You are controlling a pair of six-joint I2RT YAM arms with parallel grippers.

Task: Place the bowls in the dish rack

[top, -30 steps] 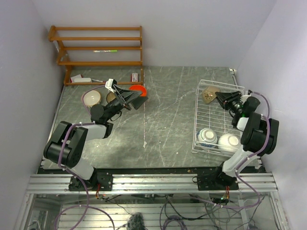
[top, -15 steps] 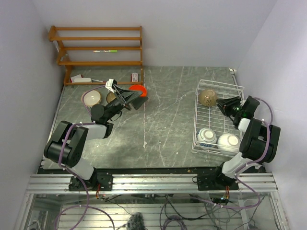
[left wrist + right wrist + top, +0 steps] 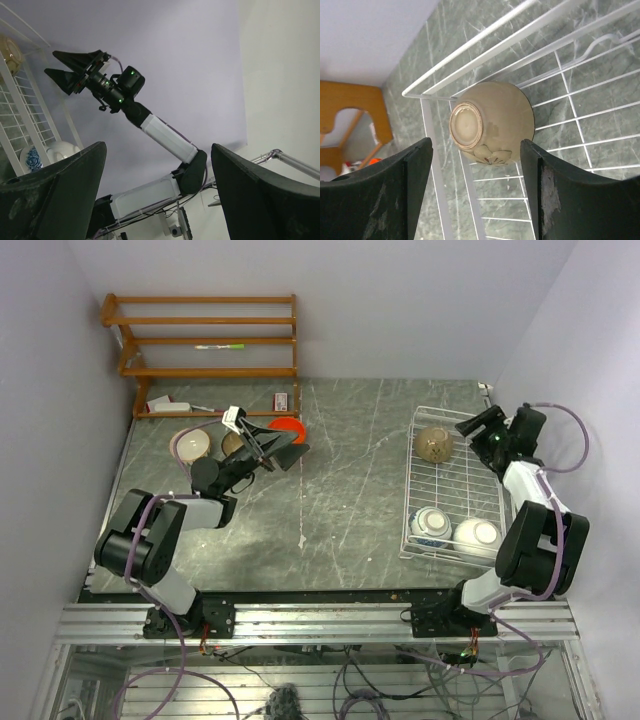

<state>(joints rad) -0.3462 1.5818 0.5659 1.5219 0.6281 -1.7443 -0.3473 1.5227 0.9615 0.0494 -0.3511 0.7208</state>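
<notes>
- Right claw (image 3: 466,426) is held apart, empty, near the tan bowl (image 3: 492,122); that bowl is lodged at the far end of the dish rack (image 3: 410,490);
- Left claw (image 3: 290,450) is held apart, empty, high above the surface (image 3: 350,480).

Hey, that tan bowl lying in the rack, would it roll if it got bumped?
Probably: the tan bowl lies tipped on its side, foot ring showing, its round belly on thin wires of the dish rack. Its glazed look suggests it's stiff, slippery, and could chip.
</notes>
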